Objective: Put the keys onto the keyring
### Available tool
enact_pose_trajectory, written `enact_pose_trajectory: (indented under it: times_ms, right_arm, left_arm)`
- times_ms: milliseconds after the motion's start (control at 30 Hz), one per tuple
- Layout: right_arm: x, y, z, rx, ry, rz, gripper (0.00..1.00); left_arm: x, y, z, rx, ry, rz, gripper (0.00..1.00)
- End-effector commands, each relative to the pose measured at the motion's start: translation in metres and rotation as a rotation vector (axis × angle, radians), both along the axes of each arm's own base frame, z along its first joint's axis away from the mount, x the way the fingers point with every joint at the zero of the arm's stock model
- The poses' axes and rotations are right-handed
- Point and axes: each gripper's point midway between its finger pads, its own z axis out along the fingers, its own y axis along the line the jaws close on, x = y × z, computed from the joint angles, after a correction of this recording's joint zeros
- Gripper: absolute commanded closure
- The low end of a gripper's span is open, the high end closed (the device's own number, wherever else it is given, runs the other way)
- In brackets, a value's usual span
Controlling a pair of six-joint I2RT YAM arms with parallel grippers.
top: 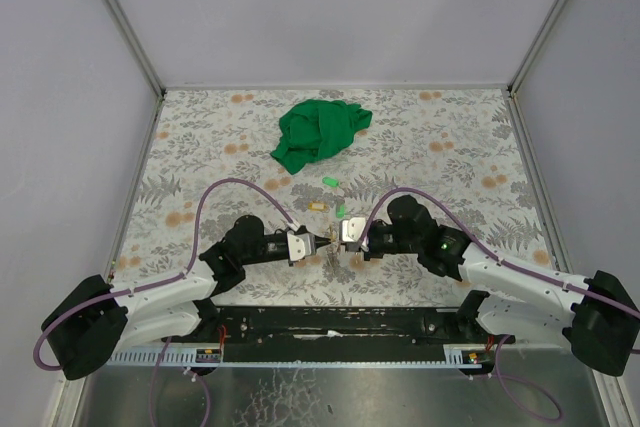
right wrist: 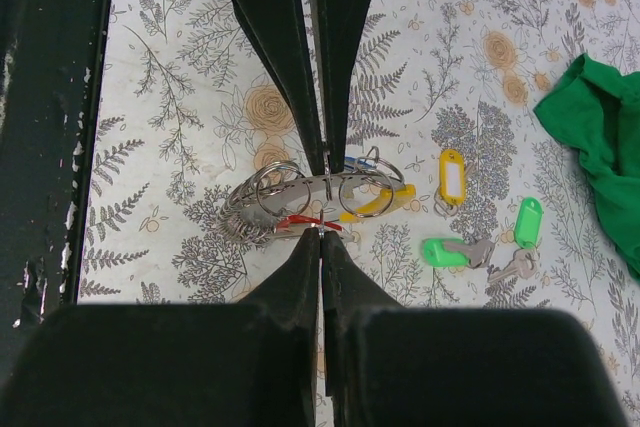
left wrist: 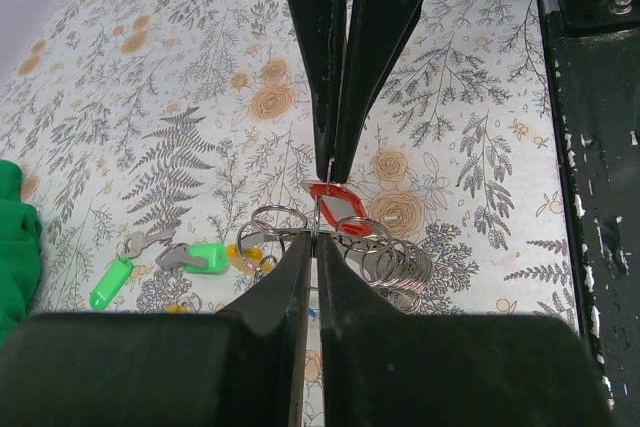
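Finds the left end effector [right wrist: 325,157] and the right end effector [right wrist: 320,242] nose to nose, low over the tabletop [right wrist: 180,117] and near its front edge. Shows both pressed together with no gap between the fingers, each seemingly pinching the thin silver wire of the keyring [right wrist: 290,185] from opposite sides.

Reads as a 2-handed hold. 1 grip steadies the loop and the other works at it, so the wire stays lifted and does not slide about on the patterned surface. Cannot tell from these views whether the wire is being pried apart.

Places the red-tagged key [right wrist: 298,219] right at the meeting tips, touching or almost touching the wire. Probably the 1 in hand, though cannot tell whether it is already threaded.

Shows a bunch of smaller silver rings [right wrist: 248,209] just beside the tips, on the side toward the front edge. Possibly hanging from the same loop, but too tangled to say.

Shows 2 green-tagged keys [right wrist: 440,250] and 1 yellow tag [right wrist: 452,175] loose on the tabletop. Another yellow 1 hangs close against the rings, the rest clearly apart from the loop yet within easy reach for later turns.

Shows the green cloth [right wrist: 600,137] well apart at the far side, seemingly of no use to this step.
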Motion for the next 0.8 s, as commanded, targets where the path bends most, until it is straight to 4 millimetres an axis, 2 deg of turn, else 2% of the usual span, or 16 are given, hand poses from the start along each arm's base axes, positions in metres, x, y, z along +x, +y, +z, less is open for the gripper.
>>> enact_pose_trajectory:
  times_ms: [0,767]
  right_arm:
    - [0.0,0.0101,0.012,0.047,-0.044,0.028,1.0]
    - [0.0021,0.0094,0.0115,0.039,-0.054,0.009,1.0]
  left_arm:
    - [-0.0003,-0.0028,0.0155,-0.05,-0.061,-0.013,1.0]
    - [-0.0012,-0.0031,0.016,-0.05,-0.056,-0.018,1.0]
